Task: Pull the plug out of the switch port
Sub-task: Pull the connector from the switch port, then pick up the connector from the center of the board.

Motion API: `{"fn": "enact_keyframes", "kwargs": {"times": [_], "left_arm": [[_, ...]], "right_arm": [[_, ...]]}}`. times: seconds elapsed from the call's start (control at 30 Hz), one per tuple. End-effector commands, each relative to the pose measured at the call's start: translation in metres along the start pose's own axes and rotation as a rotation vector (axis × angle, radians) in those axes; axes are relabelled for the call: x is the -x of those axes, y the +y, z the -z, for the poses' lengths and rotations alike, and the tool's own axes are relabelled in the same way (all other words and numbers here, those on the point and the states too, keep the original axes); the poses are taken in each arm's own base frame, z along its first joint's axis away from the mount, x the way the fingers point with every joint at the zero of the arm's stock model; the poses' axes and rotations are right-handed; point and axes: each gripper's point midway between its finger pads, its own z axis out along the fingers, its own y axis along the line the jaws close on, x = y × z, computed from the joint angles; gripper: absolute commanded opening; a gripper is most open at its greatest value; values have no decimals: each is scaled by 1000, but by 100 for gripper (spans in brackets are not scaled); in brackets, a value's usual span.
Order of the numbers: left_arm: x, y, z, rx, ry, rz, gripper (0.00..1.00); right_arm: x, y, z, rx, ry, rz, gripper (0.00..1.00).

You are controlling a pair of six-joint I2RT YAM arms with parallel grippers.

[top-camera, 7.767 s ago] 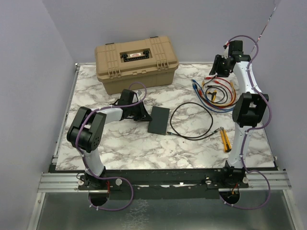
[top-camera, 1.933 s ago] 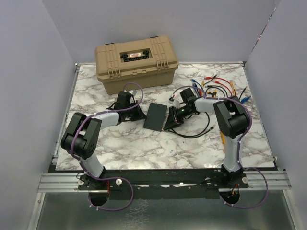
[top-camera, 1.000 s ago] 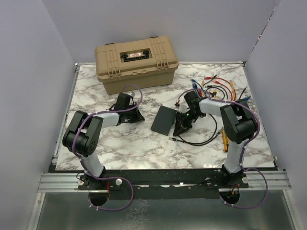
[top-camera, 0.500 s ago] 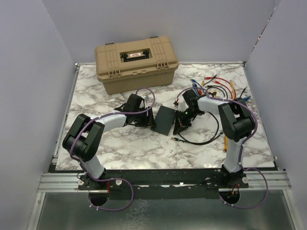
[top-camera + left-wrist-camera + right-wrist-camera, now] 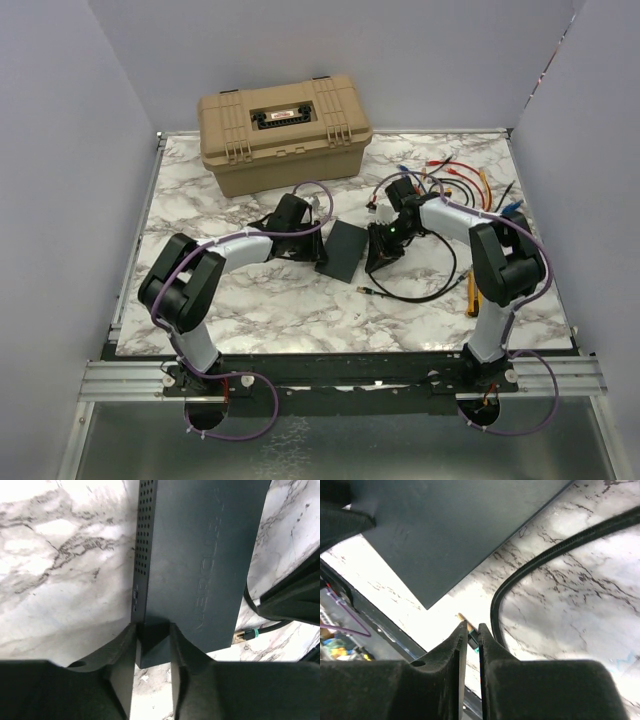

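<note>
Left hand point(image 5: 151, 630) clamps switch point(image 5: 343, 250) at its 9 o'clock edge, tabletop point(image 5: 250, 300) centre; right hand point(image 5: 472, 630) near-shut, grip unclear, by plug point(image 5: 245, 635) seemingly loose at 5 o'clock corner: hold clamp, draw cable point(image 5: 530, 565) straight out.

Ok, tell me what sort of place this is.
Probably a robot lab test cell: a marble-patterned table boxed in by plain lavender walls, with a tan toolbox, loose coloured patch cables and a black network switch laid out as props.
</note>
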Motion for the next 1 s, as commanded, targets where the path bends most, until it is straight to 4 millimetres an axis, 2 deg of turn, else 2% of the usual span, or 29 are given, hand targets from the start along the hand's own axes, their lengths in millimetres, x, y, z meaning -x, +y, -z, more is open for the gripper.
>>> {"fn": "enact_keyframes", "kwargs": {"times": [0.0, 0.1, 0.2, 0.27, 0.4, 0.53, 0.67, 0.87, 0.97], "left_arm": [[-47, 50, -12, 195, 141, 22, 24], [-49, 54, -14, 211, 153, 27, 15], [-50, 56, -15, 220, 159, 28, 13], [-51, 56, -16, 221, 166, 28, 13], [-53, 58, -18, 227, 173, 28, 13], [-53, 58, -17, 229, 174, 27, 13], [-54, 60, -17, 234, 177, 24, 13], [-52, 60, -17, 240, 170, 27, 13], [-53, 61, -16, 242, 170, 27, 13]], "right_arm": [[-4, -1, 20, -95, -25, 53, 22], [-10, 1, 25, -148, -20, 75, 30], [-22, -1, 24, -229, 8, 109, 49], [-32, -5, 20, -297, 35, 130, 57], [-49, -16, 11, -377, 85, 138, 64], [-58, -22, 8, -408, 112, 160, 66], [-65, -26, 4, -449, 142, 192, 64], [-69, -33, -2, -493, 166, 218, 47], [-67, -30, -3, -490, 158, 229, 33]]}}
